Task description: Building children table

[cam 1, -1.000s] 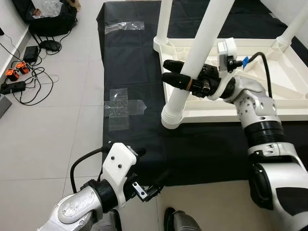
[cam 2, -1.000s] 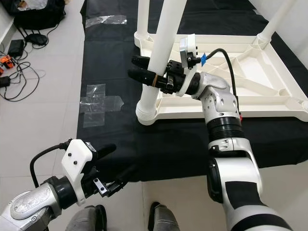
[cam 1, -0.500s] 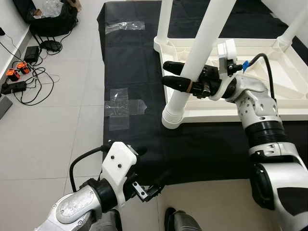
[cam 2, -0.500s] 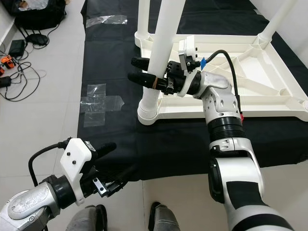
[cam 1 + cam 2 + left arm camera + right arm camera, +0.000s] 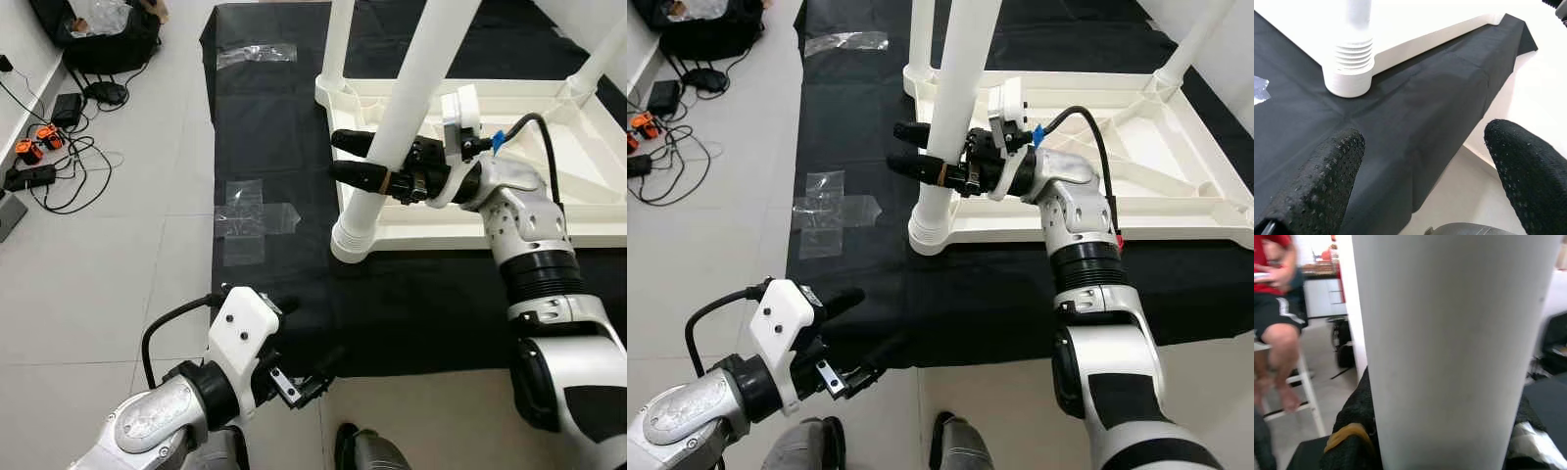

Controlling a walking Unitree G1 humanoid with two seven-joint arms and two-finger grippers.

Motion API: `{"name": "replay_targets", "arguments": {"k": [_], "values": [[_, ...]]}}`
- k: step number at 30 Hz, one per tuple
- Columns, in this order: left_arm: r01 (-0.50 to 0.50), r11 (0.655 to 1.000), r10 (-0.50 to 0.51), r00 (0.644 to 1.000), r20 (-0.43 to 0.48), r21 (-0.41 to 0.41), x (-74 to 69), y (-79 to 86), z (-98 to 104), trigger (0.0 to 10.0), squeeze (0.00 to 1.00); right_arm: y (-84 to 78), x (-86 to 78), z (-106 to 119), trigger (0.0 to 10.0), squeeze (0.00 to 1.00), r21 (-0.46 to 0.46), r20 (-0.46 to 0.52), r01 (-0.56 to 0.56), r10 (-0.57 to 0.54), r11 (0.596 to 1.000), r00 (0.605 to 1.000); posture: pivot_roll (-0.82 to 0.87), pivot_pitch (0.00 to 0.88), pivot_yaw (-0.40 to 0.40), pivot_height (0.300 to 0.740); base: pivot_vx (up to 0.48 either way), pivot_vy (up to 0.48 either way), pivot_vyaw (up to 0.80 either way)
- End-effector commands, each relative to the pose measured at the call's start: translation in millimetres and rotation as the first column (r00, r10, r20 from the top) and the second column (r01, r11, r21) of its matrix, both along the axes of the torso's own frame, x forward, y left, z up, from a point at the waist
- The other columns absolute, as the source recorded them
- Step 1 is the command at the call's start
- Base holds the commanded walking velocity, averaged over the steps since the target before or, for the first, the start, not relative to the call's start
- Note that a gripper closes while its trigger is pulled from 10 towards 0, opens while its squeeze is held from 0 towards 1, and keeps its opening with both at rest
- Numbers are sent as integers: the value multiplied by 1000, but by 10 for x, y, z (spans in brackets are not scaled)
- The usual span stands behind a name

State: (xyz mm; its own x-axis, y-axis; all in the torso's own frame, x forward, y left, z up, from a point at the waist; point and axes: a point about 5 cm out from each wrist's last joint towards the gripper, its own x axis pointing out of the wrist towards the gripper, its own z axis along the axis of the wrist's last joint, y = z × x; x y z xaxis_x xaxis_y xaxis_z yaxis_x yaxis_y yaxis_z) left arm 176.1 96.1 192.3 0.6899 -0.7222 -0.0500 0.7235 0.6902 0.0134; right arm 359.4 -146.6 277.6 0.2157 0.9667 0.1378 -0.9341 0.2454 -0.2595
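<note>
While the white children's table is lying upside down on the black cloth, its near-left table leg is being clasped by the right gripper, one black finger passing on each side of the tube, above the ribbed collar at the table corner. Low over the cloth's near edge and well apart from the table, the left gripper is being held with its fingers spread wide and nothing between them. Cables and a black bag are being kept on the tiled floor at the left.
</note>
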Motion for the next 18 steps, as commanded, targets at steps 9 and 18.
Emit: {"name": "replay_targets", "arguments": {"k": [9, 18], "values": [[-10, 1000, 10, 1000, -7, 12, 32, 6, -31, 10000, 0, -63, 197, -341, 10000, 0, -9, -183, 318, -314, 948, 932, 102, 255, -55, 740, 0, 0, 0], [-18, 1000, 18, 1000, -2, 18, 59, 21, -33, 10000, 0, -39, 218, -381, 10000, 0, 2, -180, 436, -429, 900, 885, 96, 260, -55, 740, 0, 0, 0]]}}
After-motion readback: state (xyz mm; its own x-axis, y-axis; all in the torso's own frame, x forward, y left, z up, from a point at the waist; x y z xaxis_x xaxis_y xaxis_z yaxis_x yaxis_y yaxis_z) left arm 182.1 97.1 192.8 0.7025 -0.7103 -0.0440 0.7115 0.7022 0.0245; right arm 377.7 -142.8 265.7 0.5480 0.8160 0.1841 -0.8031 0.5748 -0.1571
